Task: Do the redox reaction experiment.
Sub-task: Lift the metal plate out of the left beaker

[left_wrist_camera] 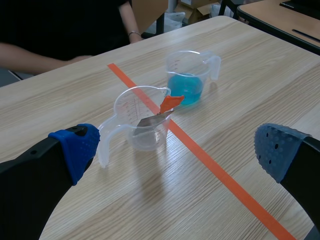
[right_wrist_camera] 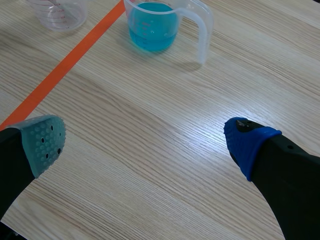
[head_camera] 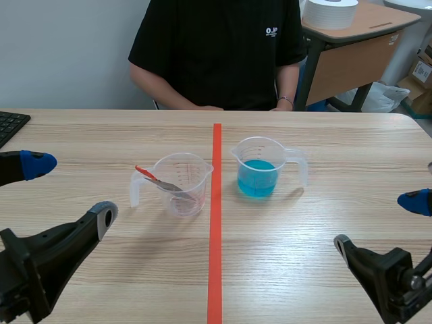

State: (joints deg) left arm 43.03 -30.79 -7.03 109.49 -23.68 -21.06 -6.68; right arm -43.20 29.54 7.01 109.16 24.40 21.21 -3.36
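Two clear plastic measuring beakers stand on the wooden table, one on each side of the orange-red tape line that runs away from the robot. Both are near the line and do not touch each other. The blue-liquid beaker is on the right arm's side. It holds bright blue liquid in about its lower two-thirds, has faint graduation marks on its wall, and its handle points away from the tape. The second beaker is on the left arm's side and also has printed graduations, with its handle turned outward toward the left arm. Inside it a thin metal strip leans at a slant, and the strip's orange-red tip pokes above the rim. This beaker holds no liquid. The left jaws stand wide apart with nothing between them, low over the table and well short of the second beaker, which lies ahead of them. The right jaws are likewise spread wide and hold nothing, with the blue-liquid beaker well ahead of them. A person in a black shirt sits across the table with forearms resting at its far edge, and a dark keyboard lies at the table's left side.
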